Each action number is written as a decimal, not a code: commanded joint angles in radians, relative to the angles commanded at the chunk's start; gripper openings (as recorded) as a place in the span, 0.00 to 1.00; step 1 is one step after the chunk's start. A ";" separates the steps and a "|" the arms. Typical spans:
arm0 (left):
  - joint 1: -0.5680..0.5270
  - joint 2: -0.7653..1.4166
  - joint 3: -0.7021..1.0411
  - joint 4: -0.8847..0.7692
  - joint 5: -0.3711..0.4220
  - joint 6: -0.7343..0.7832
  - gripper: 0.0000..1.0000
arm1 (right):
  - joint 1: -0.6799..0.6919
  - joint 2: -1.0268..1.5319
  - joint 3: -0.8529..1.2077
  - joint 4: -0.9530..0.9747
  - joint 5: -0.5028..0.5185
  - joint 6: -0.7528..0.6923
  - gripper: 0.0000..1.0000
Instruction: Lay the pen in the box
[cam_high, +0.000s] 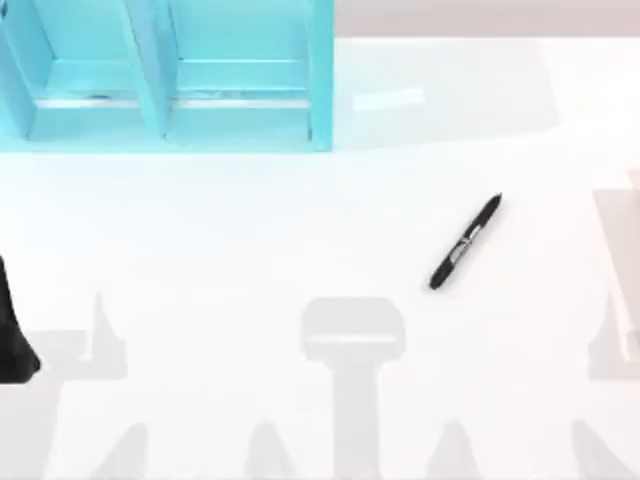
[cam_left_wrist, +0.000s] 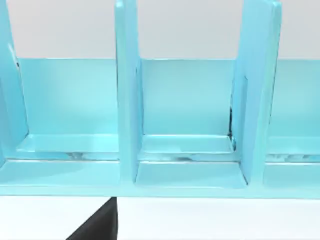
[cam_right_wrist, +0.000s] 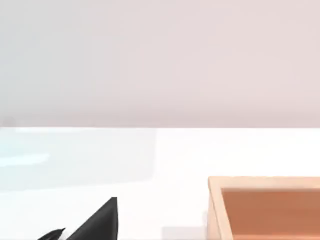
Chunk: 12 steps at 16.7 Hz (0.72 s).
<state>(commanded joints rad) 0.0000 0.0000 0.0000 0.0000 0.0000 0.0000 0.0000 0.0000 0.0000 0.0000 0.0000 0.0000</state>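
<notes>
white table (cam_high: 250, 240) bears a slim black pen (cam_high: 466, 243), silver-grey band mid-barrel.

The tall turquoise divided rack (cam_high: 170, 80) and the pale wooden open-topped box (cam_right_wrist: 265, 207) are cut off by picture edges; the left arm (cam_high: 15, 335) likewise.

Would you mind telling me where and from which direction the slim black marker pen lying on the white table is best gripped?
Probably at the silver-grey label band mid-barrel of the slim black marker pen, coming straight down from above. It lies flat and diagonal on the white table, apart from the turquoise divided rack, so the end effector's fingers should close across the barrel, near its balance point.
</notes>
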 joint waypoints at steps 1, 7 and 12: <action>0.000 0.000 0.000 0.000 0.000 0.000 1.00 | 0.000 0.000 0.000 0.000 0.000 0.000 1.00; 0.000 0.000 0.000 0.000 0.000 0.000 1.00 | 0.084 0.156 0.156 -0.098 -0.005 0.121 1.00; 0.000 0.000 0.000 0.000 0.000 0.000 1.00 | 0.224 0.574 0.537 -0.321 -0.007 0.359 1.00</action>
<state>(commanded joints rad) 0.0000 0.0000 0.0000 0.0000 0.0000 0.0000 0.2245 0.5741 0.5369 -0.3208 -0.0074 0.3590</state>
